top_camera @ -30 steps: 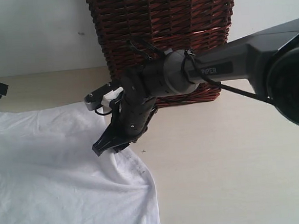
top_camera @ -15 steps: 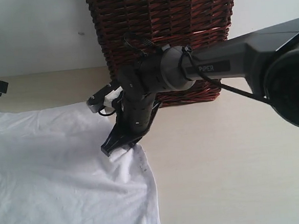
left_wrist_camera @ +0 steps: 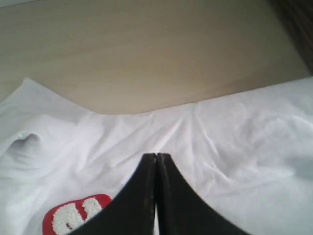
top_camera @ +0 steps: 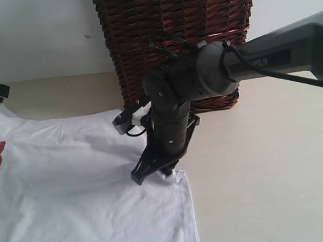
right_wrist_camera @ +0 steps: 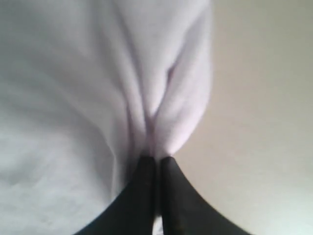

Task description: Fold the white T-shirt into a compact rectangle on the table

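The black right gripper [top_camera: 147, 175], now pinched shut on the soft white cotton T-shirt [top_camera: 72, 188], is dragging its edge toward four o'clock, flattening it for folding, while the left gripper [left_wrist_camera: 156, 156] is staying closed.

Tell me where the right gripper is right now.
Exterior view: the right gripper is just left of centre, in front of the wicker basket, pinching the white T-shirt at its right edge on the table.
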Controlling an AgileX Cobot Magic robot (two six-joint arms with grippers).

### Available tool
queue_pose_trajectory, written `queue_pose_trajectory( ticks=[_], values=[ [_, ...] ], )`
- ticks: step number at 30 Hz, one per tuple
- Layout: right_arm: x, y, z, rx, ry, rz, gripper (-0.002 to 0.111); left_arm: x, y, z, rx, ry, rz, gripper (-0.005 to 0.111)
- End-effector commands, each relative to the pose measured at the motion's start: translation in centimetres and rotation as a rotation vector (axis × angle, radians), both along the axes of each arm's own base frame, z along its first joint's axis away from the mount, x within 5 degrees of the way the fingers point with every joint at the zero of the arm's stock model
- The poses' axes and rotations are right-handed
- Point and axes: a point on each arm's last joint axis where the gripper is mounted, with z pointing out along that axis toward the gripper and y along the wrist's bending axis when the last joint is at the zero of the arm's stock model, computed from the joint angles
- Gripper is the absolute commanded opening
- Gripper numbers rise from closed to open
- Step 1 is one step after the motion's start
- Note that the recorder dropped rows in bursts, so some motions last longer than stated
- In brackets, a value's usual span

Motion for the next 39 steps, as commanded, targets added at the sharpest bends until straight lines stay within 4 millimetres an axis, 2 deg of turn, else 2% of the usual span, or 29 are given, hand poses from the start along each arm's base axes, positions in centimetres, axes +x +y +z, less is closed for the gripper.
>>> queue_pose_trajectory(
  ticks=[1,3,7,10,15,19,21,23,29,34,39],
  values=[
    [-0.8,0.9,0.1,0.084,0.063,0.089,0.001,-0.5,-0.5,0.3,-0.048,0.046,-0.037,0.0],
    [-0.6,0.9,0.5,0.098,0.03,0.104,0.007,-0.8,-0.8,0.1,-0.066,0.085,-0.065,0.0],
    [-0.6,0.8,1.8,0.101,-0.003,0.136,0.034,-1.4,-0.9,-0.5,-0.072,0.173,-0.091,0.0],
    [-0.9,0.5,3.1,0.096,0.001,0.139,0.046,-1.6,-0.7,-1.6,-0.065,0.255,-0.058,0.0],
    [-0.2,-0.1,5.4,0.078,-0.126,0.096,0.047,-2.3,-0.6,-3.7,-0.061,0.421,-0.063,0.0],
    [1.5,-0.7,6.8,0.057,-0.335,0.0,0.046,-3.2,-1.6,-3.8,-0.143,0.523,-0.105,0.0],
    [2.0,-1.0,7.1,0.03,-0.391,-0.028,0.046,-4.0,-1.5,-4.4,-0.133,0.6,-0.067,0.0],
    [2.1,-1.2,7.2,0.007,-0.405,-0.042,0.046,-4.7,-1.2,-5.2,-0.114,0.661,0.002,0.0],
    [2.6,-1.8,7.3,-0.001,-0.416,-0.057,0.046,-7.9,-0.9,-8.0,-0.066,0.826,0.024,0.0],
    [3.0,-3.2,8.0,-0.001,-0.402,-0.113,0.046,-10.9,1.0,-10.3,0.158,0.995,0.121,0.0],
    [3.1,-4.3,9.6,0.029,-0.407,-0.154,0.046,-12.7,1.0,-11.0,0.177,1.119,0.111,0.0]
  ],
)
